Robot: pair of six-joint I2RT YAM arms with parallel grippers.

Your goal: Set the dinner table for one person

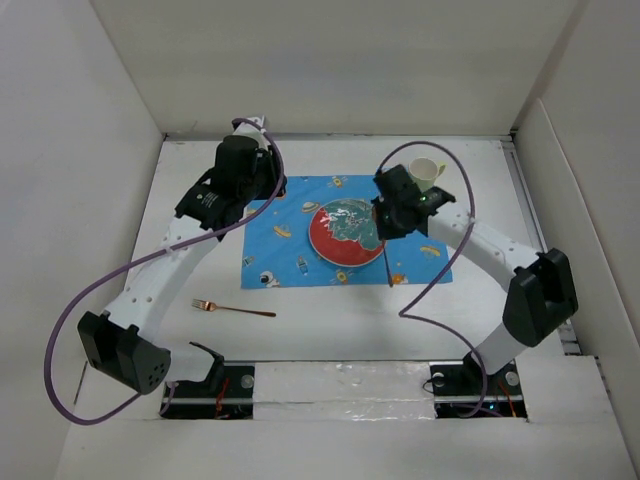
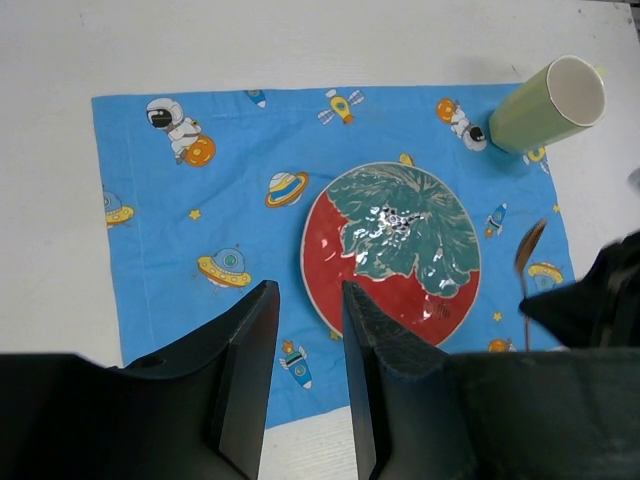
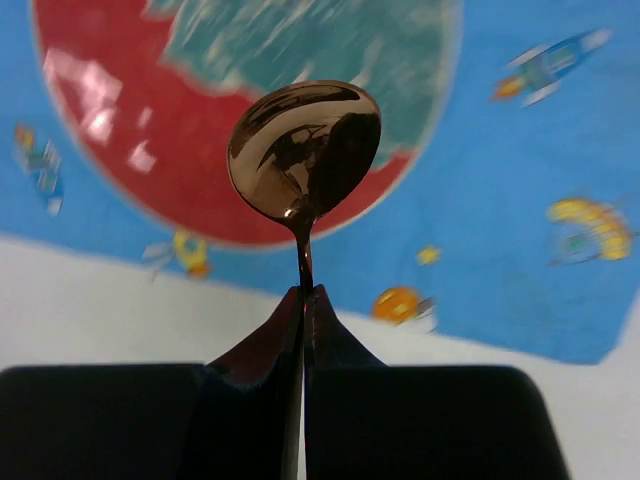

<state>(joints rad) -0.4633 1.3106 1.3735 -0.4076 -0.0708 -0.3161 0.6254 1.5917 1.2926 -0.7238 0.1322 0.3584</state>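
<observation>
White and plain, the large square dinner table (image 1: 330, 335) lies between white walls, with both arm bases at its near edge. In its middle lies a blue rectangular cloth placemat (image 1: 290, 245) printed with astronauts and planets. A round red plate with a green glazed patch (image 1: 345, 232) sits in the middle of the mat. A pale green cup (image 1: 427, 172) stands at the far right corner of the mat.

The right gripper (image 3: 304, 292) hangs just right of the plate. Its jaws are pressed tight on the thin handle of a shiny copper spoon (image 3: 305, 150). I cannot tell whether the spoon touches the mat.

The left gripper (image 2: 308, 300) is above the far left corner of the mat. Its jaws stand a little apart, with nothing between them.

A copper fork (image 1: 235, 309) lies on the bare table, near the mat's near left corner but apart from it.
</observation>
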